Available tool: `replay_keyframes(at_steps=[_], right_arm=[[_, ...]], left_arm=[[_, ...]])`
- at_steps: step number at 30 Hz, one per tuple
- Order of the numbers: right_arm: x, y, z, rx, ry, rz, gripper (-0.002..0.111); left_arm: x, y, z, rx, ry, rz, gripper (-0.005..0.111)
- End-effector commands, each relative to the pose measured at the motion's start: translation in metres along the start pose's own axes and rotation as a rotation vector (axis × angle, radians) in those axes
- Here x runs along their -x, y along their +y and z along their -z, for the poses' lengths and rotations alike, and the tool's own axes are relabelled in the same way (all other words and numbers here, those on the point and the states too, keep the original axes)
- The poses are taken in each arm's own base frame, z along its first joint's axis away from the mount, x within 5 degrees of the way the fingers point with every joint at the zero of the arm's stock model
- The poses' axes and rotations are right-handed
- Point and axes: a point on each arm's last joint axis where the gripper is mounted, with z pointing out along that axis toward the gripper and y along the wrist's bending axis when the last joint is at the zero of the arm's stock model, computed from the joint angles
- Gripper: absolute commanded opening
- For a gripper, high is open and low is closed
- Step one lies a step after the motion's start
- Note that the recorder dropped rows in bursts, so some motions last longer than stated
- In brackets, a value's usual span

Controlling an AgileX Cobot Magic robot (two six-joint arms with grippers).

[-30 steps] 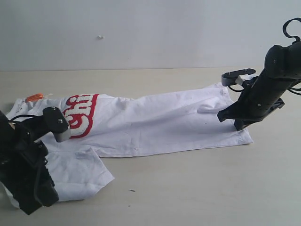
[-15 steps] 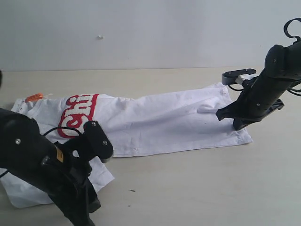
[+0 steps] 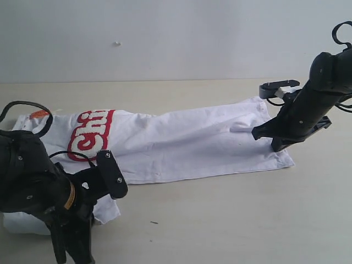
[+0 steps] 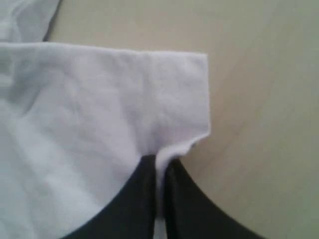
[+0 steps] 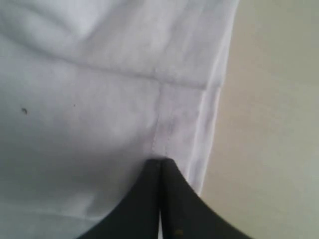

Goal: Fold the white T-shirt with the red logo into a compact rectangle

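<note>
The white T-shirt (image 3: 192, 143) lies stretched across the table, and the red logo (image 3: 91, 135) shows near its left end. My left gripper (image 4: 159, 162) is shut on the edge of the near sleeve (image 4: 99, 109), with white cloth pinched between its fingers. In the exterior view the left arm (image 3: 44, 198) covers most of that sleeve (image 3: 107, 209). My right gripper (image 5: 160, 162) is shut at the hem (image 5: 214, 99), a sliver of white cloth showing between the jaws. It stands at the shirt's right end (image 3: 275, 144).
An orange neck tag (image 3: 37, 114) shows at the shirt's far left. The tan table (image 3: 220, 220) is bare in front of the shirt. A pale wall (image 3: 176, 38) rises behind it.
The left arm swung in over the near sleeve and its gripper closed on the sleeve's edge; the sleeve is now drawn in and partly covered. The right arm has barely moved.
</note>
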Motion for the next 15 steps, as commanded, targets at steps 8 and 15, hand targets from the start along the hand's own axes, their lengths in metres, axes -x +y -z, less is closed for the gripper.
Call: replay_keyframes(at_steps=[8,15], right_arm=[[0.000,0.000,-0.004,0.002,-0.008,0.000,0.000],[0.001,-0.001,-0.004,-0.012,-0.019,0.017,0.000]], left_arm=[[0.014,0.030,0.057,0.215,-0.046,-0.301,0.000],[0.023,0.062,0.058,0.553,0.083,-0.790,0.000]])
